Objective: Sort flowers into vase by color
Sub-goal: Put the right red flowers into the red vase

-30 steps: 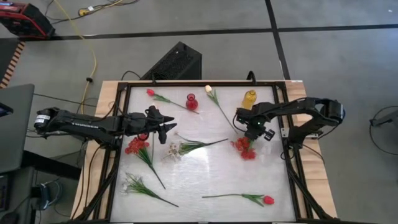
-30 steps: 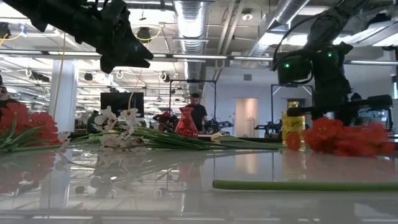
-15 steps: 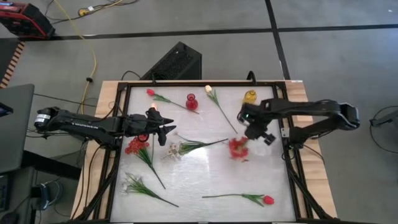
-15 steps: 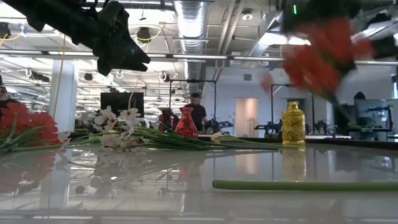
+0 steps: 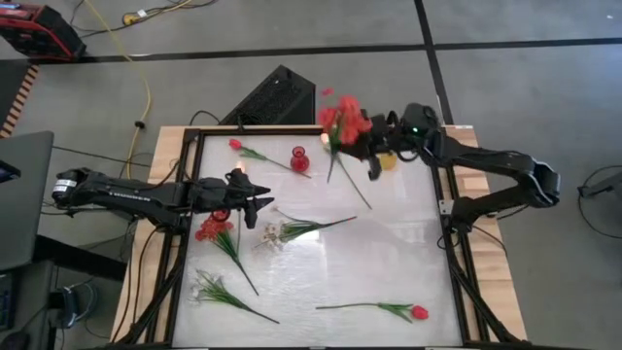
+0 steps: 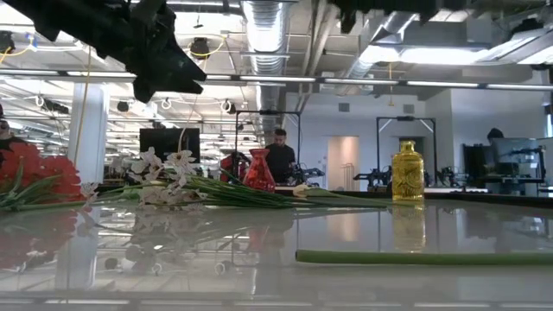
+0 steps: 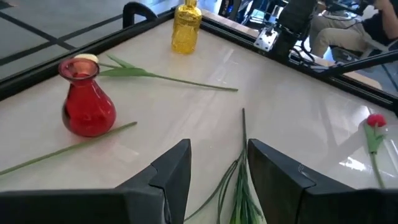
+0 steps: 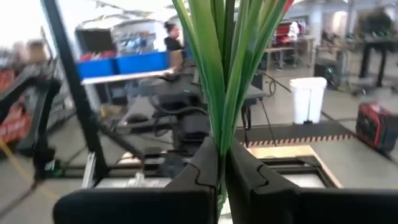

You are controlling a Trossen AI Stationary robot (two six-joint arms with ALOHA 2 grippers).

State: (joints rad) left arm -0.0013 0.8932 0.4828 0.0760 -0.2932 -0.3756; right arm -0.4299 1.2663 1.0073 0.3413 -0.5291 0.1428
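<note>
A: How far along is the sorting?

B: Barely begun, it seems. The red vase (image 5: 299, 157) and yellow vase (image 7: 186, 27) both stand empty at the desk's (image 5: 321, 267) 12 o'clock edge, and seven flowers lie loose on it.

A: And the arms?

B: The right tool (image 5: 373, 148) pinches the red blossom cluster (image 5: 342, 121) by its stems, up near 12 o'clock. A second ago that cluster lay at 3 o'clock. The left tool (image 5: 260, 202), at 9 o'clock, hangs spread and empty.

Right pincer (image 8: 221, 163) raised, clamped; left pincer (image 7: 217, 163) parted, low.
</note>
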